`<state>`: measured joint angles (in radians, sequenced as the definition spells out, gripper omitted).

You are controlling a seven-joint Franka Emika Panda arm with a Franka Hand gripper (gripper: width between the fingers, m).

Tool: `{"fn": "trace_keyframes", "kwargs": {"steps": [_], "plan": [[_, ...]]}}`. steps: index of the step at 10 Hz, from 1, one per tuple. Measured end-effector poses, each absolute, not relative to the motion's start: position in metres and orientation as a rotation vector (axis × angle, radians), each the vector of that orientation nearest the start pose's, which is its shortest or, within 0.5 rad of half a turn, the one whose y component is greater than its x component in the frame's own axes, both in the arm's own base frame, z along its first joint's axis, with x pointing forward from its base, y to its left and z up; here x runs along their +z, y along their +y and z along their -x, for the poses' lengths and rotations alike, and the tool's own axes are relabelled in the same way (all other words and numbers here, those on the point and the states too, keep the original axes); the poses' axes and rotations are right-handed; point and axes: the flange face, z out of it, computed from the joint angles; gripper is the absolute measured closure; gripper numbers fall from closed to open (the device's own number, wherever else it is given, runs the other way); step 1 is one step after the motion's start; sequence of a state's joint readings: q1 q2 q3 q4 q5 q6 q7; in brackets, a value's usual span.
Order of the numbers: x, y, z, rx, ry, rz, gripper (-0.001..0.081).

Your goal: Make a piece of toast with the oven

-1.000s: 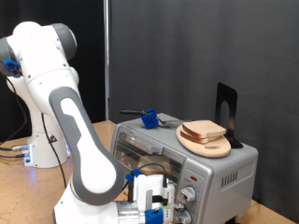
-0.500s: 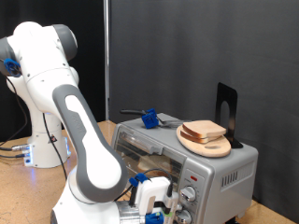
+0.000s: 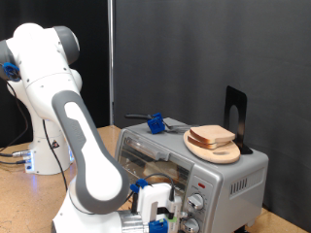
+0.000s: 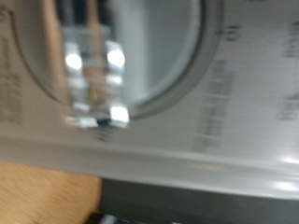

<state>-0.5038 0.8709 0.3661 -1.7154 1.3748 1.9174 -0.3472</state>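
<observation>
**Toast in the oven, gripper at the knobs**

Toast point(image 3: 158, 180) lies inside the oven point(image 3: 219, 180), a tan shape behind the glass door; two slices rest stacked on the wooden plate point(image 3: 225, 153) on top. Over the last second the gripper point(image 3: 165, 216) has shifted slightly across the control panel, close against a knob point(image 3: 195, 203). The wrist view is a blur of dial face and markings, but the fingers are pinching something, most likely a knob. Loading looks done; the work now seems to be setting the controls.

It looks like a robot lab: black curtains point(image 3: 194, 58) hang behind a plain wooden table point(image 3: 24, 199).
</observation>
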Motion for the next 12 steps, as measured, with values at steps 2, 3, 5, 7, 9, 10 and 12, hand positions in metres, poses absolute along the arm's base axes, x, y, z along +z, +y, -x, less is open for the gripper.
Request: {"fn": "trace_keyframes", "kwargs": {"steps": [2,3,5,7,9,10,12], "plan": [[0.139,-0.054,-0.630,0.179,0.675,1.494,0.0620],[0.142,-0.062,-0.626,0.176,0.676,1.492,0.0620],[0.144,-0.072,-0.617,0.178,0.689,1.511,0.0656],[0.146,-0.069,-0.616,0.216,0.634,1.520,0.0669],[0.152,-0.075,-0.622,0.286,0.539,1.567,0.0684],[0.154,-0.080,-0.630,0.319,0.533,1.589,0.0694],[0.154,-0.095,-0.651,0.348,0.566,1.613,0.0704]]}}
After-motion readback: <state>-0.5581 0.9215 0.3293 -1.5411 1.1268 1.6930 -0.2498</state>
